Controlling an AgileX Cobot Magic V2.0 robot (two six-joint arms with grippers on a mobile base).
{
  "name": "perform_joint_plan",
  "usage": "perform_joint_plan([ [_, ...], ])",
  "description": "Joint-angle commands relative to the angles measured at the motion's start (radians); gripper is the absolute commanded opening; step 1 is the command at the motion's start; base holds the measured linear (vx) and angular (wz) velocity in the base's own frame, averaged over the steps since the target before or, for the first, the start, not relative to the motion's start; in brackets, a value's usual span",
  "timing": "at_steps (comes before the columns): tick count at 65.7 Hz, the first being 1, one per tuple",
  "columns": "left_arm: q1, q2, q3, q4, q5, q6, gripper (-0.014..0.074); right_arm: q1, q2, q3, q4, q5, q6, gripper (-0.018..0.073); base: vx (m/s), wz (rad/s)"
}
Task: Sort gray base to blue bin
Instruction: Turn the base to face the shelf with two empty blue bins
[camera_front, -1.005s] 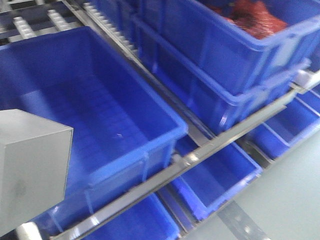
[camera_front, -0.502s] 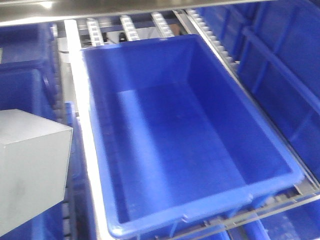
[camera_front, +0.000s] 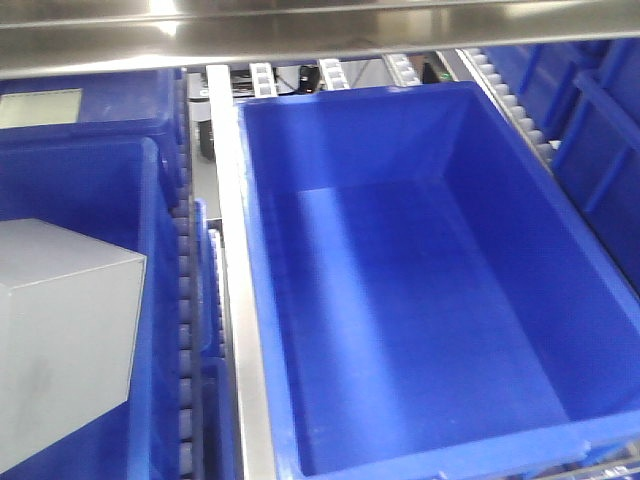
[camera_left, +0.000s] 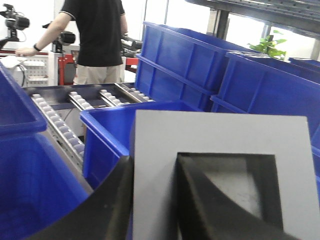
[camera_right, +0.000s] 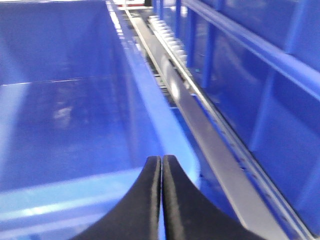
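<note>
The gray base (camera_front: 65, 340) fills the lower left of the front view, held up in front of the left-hand bins. In the left wrist view the gray base (camera_left: 220, 132) shows its square recess, and my left gripper (camera_left: 155, 167) is shut on its wall, with one black finger (camera_left: 112, 200) outside and the other inside the recess. The blue bin (camera_front: 370, 140), deep and empty, takes up the middle and right of the front view. My right gripper (camera_right: 161, 159) is shut with nothing in it, low over the near rim of the blue bin (camera_right: 65, 100).
More blue bins (camera_front: 80, 170) stand to the left and stacked at the right (camera_left: 180, 60). A steel rail (camera_front: 235, 300) and roller tracks (camera_left: 55, 117) run between them, with a steel shelf edge (camera_front: 320, 30) above. A person in black (camera_left: 97, 35) stands beyond the rollers.
The front view has swung: the empty blue bin has moved from left to centre-right and now lies square in view. The gray base holds the same spot in the frame.
</note>
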Motion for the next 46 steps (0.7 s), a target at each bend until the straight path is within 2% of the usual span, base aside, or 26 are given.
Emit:
perform_joint_plan([
  [1,-0.005,0.007,-0.03,-0.02,-0.107,-0.003,0.0004,-0.001,0.003,0.001,-0.005,-0.075,-0.013,-0.0005,0.03,0.17],
  [46,-0.005,0.007,-0.03,-0.02,-0.107,-0.003,0.0004,-0.001,0.003,0.001,-0.005,-0.075,-0.013,-0.0005,0.03,0.2],
])
